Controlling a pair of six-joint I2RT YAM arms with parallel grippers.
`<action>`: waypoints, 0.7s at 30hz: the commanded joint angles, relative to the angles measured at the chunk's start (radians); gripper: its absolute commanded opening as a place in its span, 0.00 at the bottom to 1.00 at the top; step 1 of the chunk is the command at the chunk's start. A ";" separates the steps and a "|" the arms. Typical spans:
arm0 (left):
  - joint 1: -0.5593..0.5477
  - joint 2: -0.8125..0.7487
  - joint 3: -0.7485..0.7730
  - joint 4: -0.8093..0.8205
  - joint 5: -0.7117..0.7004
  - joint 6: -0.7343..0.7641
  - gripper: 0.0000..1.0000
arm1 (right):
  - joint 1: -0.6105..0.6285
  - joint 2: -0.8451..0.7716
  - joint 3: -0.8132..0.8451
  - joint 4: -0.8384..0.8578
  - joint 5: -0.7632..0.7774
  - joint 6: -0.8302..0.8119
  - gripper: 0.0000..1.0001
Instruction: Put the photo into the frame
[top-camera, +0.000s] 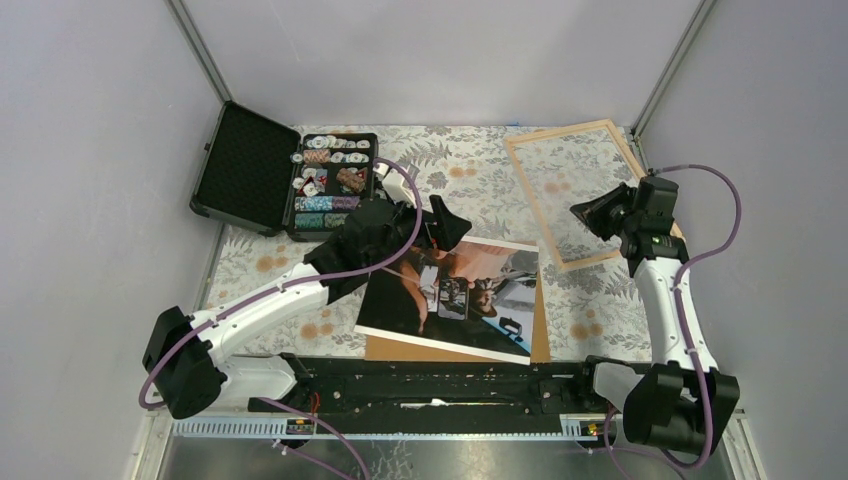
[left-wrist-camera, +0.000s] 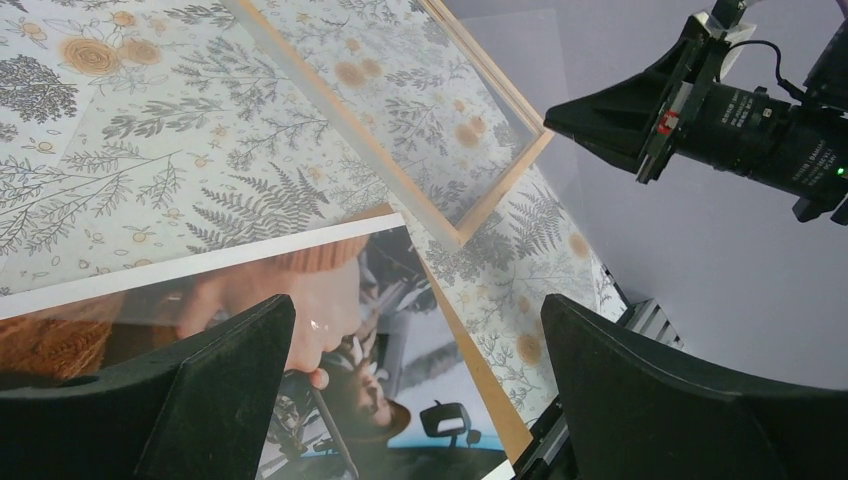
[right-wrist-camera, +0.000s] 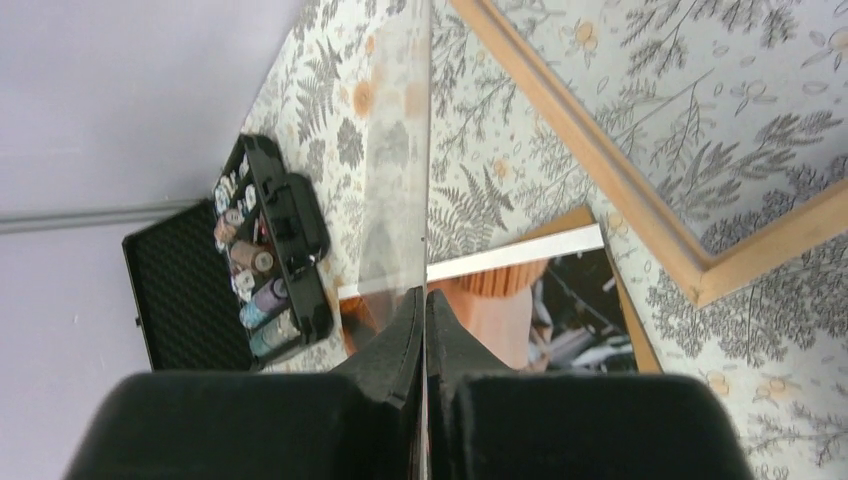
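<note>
The photo (top-camera: 460, 290) lies face up at the near middle of the table, on a brown backing board (top-camera: 541, 345). The light-wood frame (top-camera: 520, 170) lies flat at the back right. My left gripper (top-camera: 442, 226) is open and empty, hovering over the photo's far edge; the left wrist view shows the photo (left-wrist-camera: 330, 300) between its jaws and the frame (left-wrist-camera: 350, 128) beyond. My right gripper (top-camera: 592, 216) is over the frame's near half. In the right wrist view it (right-wrist-camera: 426, 300) is shut on a clear pane (right-wrist-camera: 400, 150), seen edge-on and held above the frame (right-wrist-camera: 610, 170).
An open black case of poker chips (top-camera: 300, 180) stands at the back left, close to my left arm. Grey walls close in the table on the left, back and right. The floral cloth (top-camera: 470, 165) covers the table.
</note>
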 joint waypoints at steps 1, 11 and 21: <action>-0.007 -0.012 0.040 0.027 -0.025 0.030 0.99 | -0.021 0.031 0.044 0.159 0.080 0.034 0.00; -0.007 0.043 0.050 0.020 0.002 0.022 0.99 | -0.096 0.051 -0.130 0.328 0.052 0.034 0.00; -0.006 0.071 0.057 0.008 -0.013 0.044 0.99 | -0.219 0.125 -0.368 0.740 -0.164 0.037 0.00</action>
